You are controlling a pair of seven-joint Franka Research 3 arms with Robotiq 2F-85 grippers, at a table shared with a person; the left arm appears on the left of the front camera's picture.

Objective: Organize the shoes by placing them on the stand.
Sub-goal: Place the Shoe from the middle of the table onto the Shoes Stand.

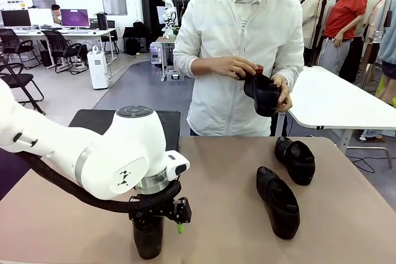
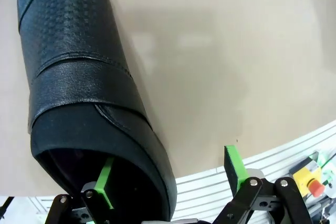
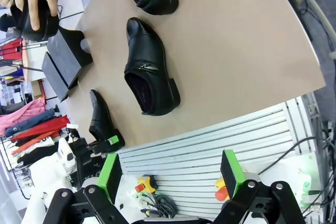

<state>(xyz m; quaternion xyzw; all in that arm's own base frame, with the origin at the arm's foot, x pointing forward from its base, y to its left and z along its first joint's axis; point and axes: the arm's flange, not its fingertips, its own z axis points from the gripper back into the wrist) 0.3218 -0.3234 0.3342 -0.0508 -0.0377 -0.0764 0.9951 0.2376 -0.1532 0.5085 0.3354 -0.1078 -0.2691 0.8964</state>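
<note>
Your left gripper (image 2: 170, 174) stood wide, one pad (image 2: 106, 182) inside the near shoe (image 2: 79, 77), one outside, not clamped. Your right gripper (image 3: 170, 177) hung wide, empty, off the table (image 3: 236, 51).

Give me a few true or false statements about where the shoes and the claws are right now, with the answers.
1. The person's hands hold one shoe. True.
2. Three shoes sit on the stand. False: the tops of the stand that show look bare.
3. The left claw is open, with one finger inside the opening of the near shoe. True.
4. The right claw is shut on a shoe. False: it is open and holds nothing.
5. A farther shoe and a closer shoe lie on the table, on the robot's right. True.
</note>
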